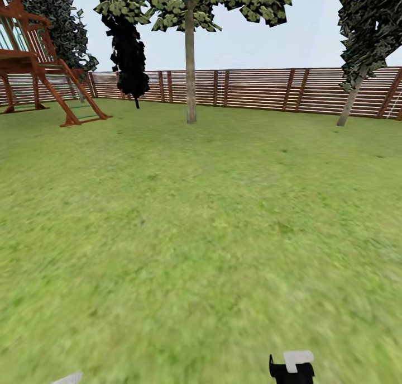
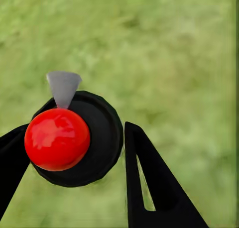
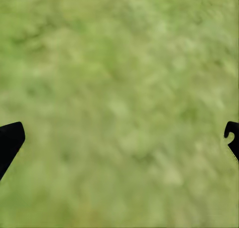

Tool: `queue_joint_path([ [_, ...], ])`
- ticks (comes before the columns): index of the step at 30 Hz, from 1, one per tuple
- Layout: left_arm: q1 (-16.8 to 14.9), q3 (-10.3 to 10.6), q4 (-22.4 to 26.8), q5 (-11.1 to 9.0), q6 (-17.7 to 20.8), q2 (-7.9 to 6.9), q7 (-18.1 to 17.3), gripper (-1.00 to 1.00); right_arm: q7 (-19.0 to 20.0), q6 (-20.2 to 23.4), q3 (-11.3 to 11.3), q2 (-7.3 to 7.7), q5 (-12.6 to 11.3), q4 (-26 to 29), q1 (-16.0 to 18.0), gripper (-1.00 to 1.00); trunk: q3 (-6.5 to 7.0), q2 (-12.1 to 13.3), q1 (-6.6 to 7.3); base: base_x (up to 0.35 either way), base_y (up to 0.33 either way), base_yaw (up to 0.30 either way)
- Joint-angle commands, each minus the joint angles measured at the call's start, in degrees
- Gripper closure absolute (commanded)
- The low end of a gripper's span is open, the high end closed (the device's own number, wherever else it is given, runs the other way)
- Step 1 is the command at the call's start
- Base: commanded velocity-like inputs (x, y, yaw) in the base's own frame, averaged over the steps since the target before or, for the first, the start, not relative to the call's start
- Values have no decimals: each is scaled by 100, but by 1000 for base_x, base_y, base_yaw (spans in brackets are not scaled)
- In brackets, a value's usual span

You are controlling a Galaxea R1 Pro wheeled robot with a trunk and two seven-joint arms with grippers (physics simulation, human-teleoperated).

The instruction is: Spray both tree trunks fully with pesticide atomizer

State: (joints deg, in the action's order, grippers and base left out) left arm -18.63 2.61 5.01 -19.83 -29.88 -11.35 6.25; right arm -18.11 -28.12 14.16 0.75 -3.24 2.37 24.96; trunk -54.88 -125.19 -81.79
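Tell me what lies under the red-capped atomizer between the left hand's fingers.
Blurry green lawn shows all around the atomizer held in the left hand. The patch directly beneath it is covered by its black body, red cap and grey nozzle.

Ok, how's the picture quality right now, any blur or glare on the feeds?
Head view: lawn smeared and soft up close, fence and tree trunk crisper. Left wrist view: grass blurred, white glare patches on the red ball between the end effector's fingers. Right wrist view: grass fully blurred, no shadows.
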Motion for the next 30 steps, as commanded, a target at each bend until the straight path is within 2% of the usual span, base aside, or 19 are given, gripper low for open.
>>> queue_joint_path([
  [1,0,0,0,2,0,0,-1,100,0,0,3,-7,0,0,0,-100,0,0,0,340,0,0],
  [30,0,-2,0,5,0,2,-1,100,9,0,8,-31,-1,0,0,-100,0,0,0,340,0,0],
])
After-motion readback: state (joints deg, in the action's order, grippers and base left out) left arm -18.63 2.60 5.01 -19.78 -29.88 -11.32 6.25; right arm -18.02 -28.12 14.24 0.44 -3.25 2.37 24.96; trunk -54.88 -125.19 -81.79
